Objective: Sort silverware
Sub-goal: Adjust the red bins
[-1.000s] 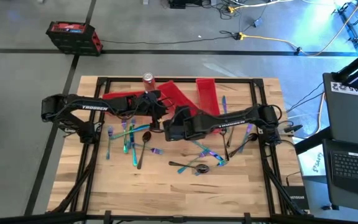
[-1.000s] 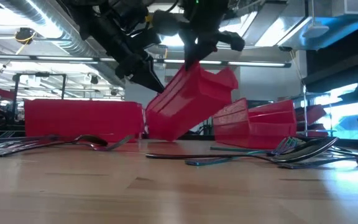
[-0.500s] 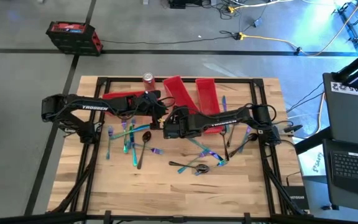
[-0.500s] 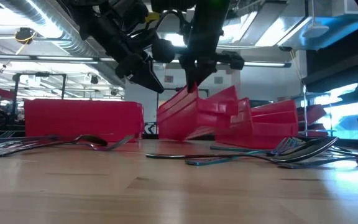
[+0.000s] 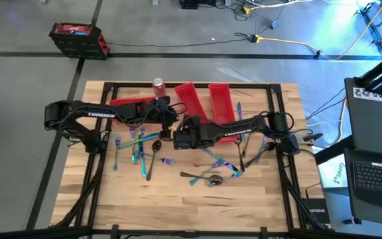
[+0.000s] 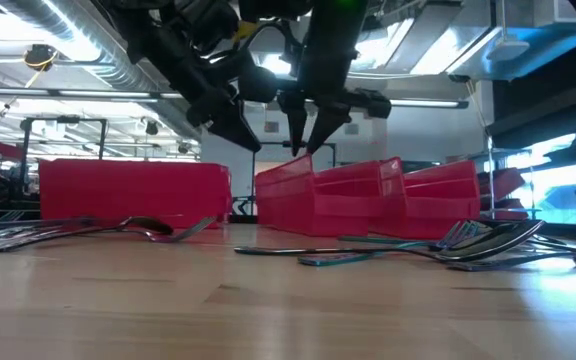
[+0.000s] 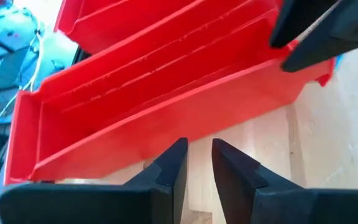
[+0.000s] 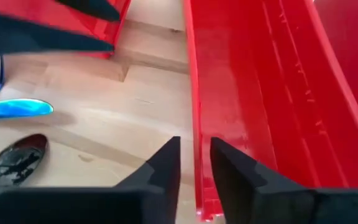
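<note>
The silverware lies loose on the wood in two scatters, one near the left arm (image 5: 134,149) and one under the right arm (image 5: 217,166); both also show in the low view, to the left (image 6: 98,228) and to the right (image 6: 468,240). A dark spoon (image 8: 11,162) lies close to the right gripper. My right gripper (image 6: 305,150) is open just above the near end of the middle red bin (image 5: 190,99), its fingers on either side of the bin's long wall (image 8: 194,124). The bin rests flat on its base. My left gripper (image 7: 197,155) hovers beside it, slightly open and empty.
A left red bin (image 5: 128,105) lies crosswise under the left arm. A right red bin (image 5: 221,103) lies beside the middle one. A red soda can (image 5: 158,84) stands at the far edge. More silverware lies near the right arm's base (image 5: 264,143). Bare wood shows along the near edge.
The right gripper came down and slightly toward the table's left, lowering the raised near end of the middle bin. The bin went from tilted to flat on the table and swung roughly parallel to the right bin. The gripper then opened and let go.
</note>
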Available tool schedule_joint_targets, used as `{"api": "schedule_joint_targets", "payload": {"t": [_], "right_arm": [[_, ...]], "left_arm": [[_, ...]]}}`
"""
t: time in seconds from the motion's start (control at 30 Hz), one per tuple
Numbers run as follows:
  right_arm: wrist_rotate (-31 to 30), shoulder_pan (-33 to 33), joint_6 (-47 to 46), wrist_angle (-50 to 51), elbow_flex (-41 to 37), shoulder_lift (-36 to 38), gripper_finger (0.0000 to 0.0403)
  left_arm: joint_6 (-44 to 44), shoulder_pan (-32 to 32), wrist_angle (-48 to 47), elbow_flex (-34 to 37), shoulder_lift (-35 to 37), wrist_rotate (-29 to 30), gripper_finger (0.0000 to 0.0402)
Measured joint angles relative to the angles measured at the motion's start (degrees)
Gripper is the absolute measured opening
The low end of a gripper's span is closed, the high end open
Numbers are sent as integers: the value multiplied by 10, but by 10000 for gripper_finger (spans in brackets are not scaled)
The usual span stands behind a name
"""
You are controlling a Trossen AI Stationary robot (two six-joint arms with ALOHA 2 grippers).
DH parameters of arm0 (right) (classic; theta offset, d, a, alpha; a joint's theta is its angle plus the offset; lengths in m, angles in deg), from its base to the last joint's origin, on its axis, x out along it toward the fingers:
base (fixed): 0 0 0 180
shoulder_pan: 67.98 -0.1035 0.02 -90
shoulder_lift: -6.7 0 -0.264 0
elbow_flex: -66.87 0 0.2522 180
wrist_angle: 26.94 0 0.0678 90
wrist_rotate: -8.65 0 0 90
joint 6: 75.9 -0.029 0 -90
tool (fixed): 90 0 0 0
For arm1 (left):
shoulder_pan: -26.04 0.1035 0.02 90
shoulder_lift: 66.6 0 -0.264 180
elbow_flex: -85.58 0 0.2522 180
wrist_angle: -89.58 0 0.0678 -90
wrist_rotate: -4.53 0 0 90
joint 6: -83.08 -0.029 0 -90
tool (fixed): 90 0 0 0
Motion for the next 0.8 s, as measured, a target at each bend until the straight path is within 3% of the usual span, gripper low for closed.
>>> {"api": "schedule_joint_targets", "payload": {"t": [0.13,0.3,0.43,0.57,0.7,0.8], "right_arm": [[-22,-2,10,28,0,18,109],[-71,-7,120,-9,0,59,130],[-121,-8,197,-36,0,101,139],[-145,20,274,-29,0,136,138],[-86,74,388,-32,0,161,115],[55,130,504,-97,0,170,80]], "left_arm": [[52,0,4,0,0,30,57],[100,17,10,0,0,99,48],[162,58,10,0,0,92,45],[202,99,12,0,0,32,44],[206,125,18,0,0,-26,44],[159,125,15,0,0,-7,44]]}}
